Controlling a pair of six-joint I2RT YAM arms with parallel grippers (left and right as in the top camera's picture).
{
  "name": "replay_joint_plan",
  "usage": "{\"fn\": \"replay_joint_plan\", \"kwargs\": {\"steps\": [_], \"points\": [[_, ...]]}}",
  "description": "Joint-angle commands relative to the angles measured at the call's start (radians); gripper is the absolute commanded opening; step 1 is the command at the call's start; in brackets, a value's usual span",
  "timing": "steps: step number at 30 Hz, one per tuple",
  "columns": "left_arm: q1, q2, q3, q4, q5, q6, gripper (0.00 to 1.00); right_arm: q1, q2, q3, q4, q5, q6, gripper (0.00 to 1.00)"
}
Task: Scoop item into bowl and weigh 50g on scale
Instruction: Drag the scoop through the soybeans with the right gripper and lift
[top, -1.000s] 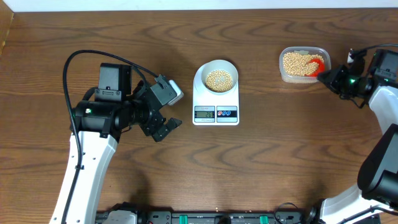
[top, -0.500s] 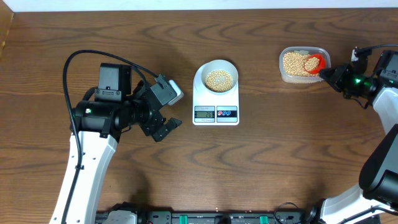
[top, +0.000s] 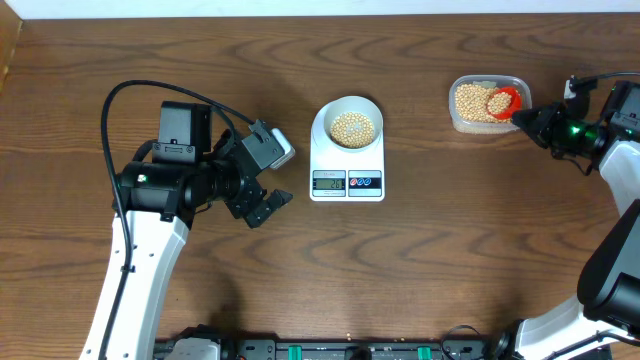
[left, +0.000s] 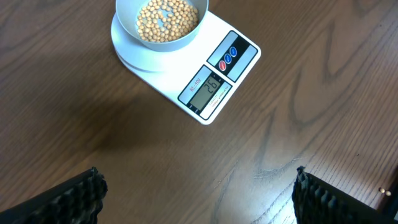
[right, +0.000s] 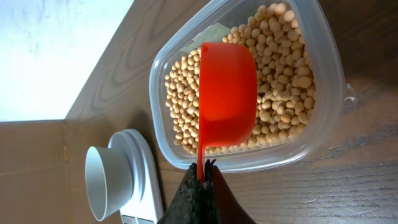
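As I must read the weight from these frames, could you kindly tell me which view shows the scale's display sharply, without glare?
Left wrist: the scale has a sharp, glare-free display, digits legible; overhead: in focus, but display too small to read; right wrist: display cropped, upper left washed out.

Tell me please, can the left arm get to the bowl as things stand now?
Probably yes. The left gripper is open and empty, the bowl sits on the scale near it, and nothing stands between them in the overhead view.

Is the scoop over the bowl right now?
No, the red scoop in the right gripper is over the clear tub of soybeans, apart from the bowl.
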Motion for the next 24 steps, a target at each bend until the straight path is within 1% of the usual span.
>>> {"fn": "replay_joint_plan", "kwargs": {"steps": [1, 12, 20, 24], "points": [[0.005, -0.014, 0.016, -0.003, -0.002, -0.005, 0.98, -0.015, 0.009, -0.007, 0.006, -0.052, 0.026, 0.01], [0.005, -0.014, 0.016, -0.003, -0.002, -0.005, 0.98, -0.036, 0.009, -0.007, 0.030, -0.125, 0.038, 0.01], [0.005, -0.014, 0.016, -0.003, -0.002, -0.005, 0.98, -0.035, 0.009, -0.007, 0.079, -0.211, 0.078, 0.01], [0.005, -0.014, 0.016, -0.003, -0.002, -0.005, 0.98, -0.034, 0.008, -0.007, 0.082, -0.213, 0.105, 0.01]]}}
